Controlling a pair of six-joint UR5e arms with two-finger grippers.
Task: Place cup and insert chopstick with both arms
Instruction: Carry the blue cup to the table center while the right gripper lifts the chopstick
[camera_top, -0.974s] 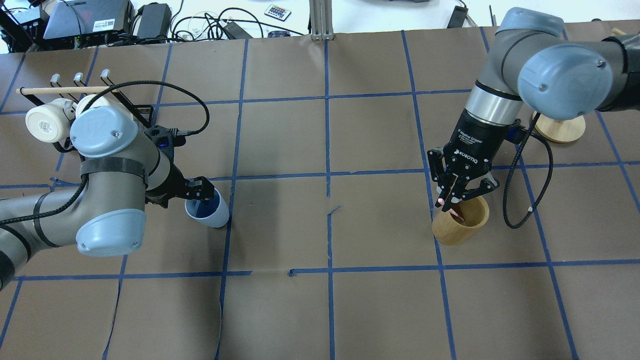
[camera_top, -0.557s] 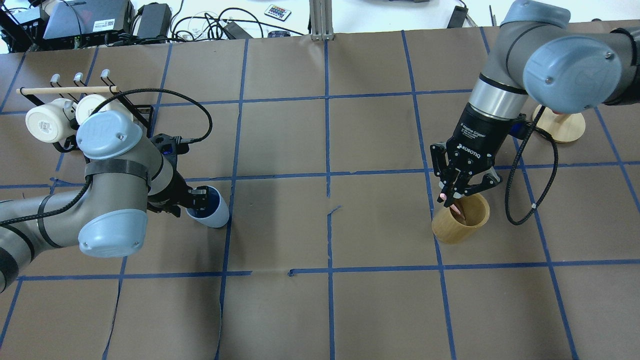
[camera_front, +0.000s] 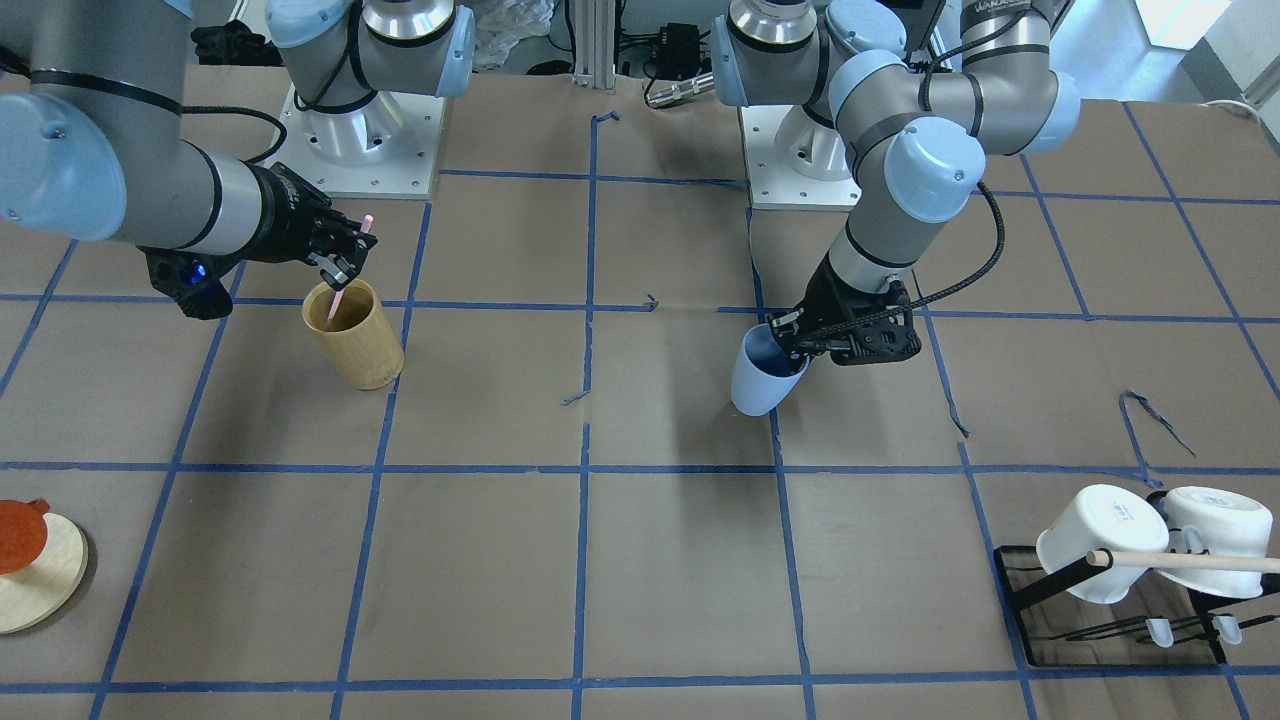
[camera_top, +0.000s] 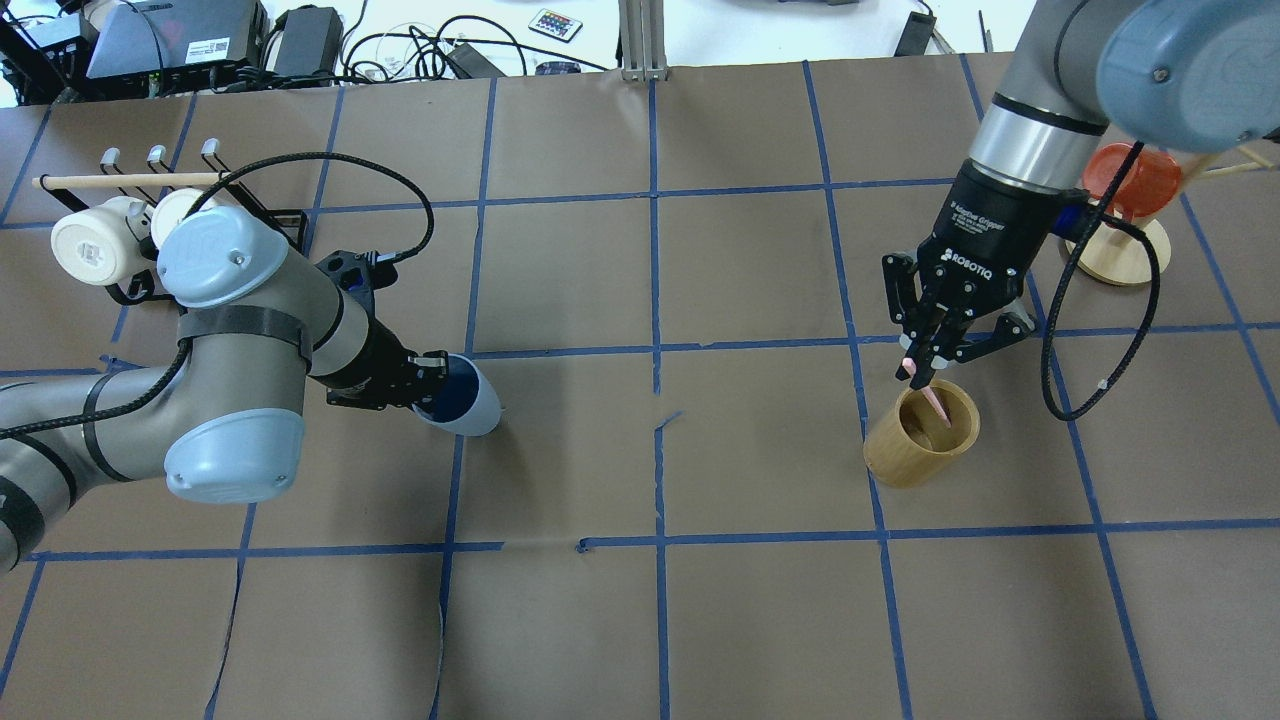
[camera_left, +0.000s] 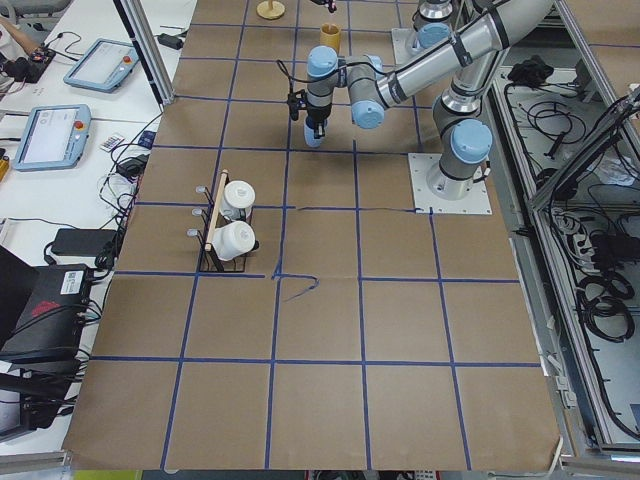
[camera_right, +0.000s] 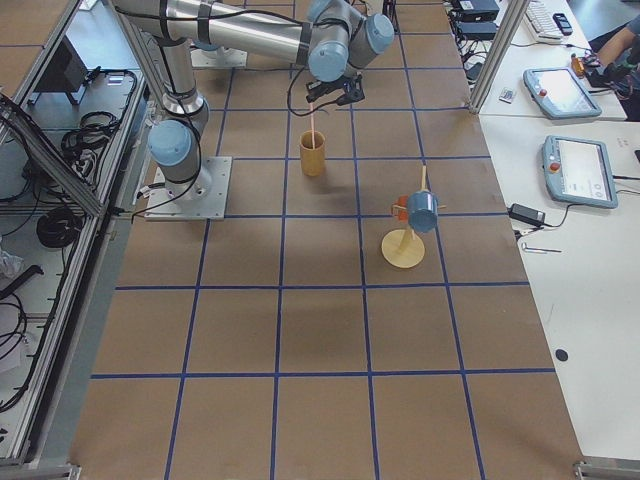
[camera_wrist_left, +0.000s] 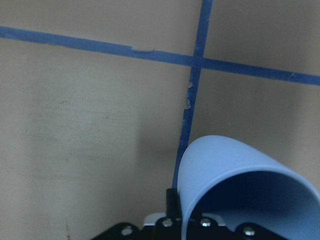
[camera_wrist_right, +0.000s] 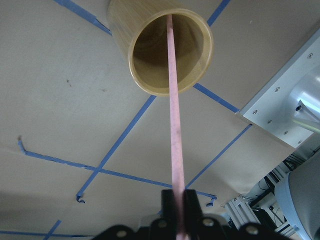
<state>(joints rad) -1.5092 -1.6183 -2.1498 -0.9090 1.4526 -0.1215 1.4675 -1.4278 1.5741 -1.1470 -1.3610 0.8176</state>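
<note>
My left gripper (camera_top: 432, 381) is shut on the rim of the light blue cup (camera_top: 467, 398) and holds it tilted just above the table, left of centre. The cup also shows in the front view (camera_front: 762, 372) and fills the lower right of the left wrist view (camera_wrist_left: 235, 175). My right gripper (camera_top: 917, 370) is shut on the top of the pink chopstick (camera_top: 937, 401). The chopstick's lower end still reaches inside the tan bamboo holder (camera_top: 915, 445). The right wrist view shows the chopstick (camera_wrist_right: 173, 110) running down into the holder (camera_wrist_right: 147, 82).
A black rack with two white mugs (camera_top: 100, 245) and a wooden rod (camera_top: 130, 181) stands at the far left. A round wooden stand (camera_top: 1125, 260) bearing an orange cup (camera_top: 1130, 178) stands behind my right arm. Blue tape lines grid the brown table.
My left gripper has moved right with the cup, which is tilted further over. My right gripper has risen, drawing the chopstick partly up out of the bamboo holder.
</note>
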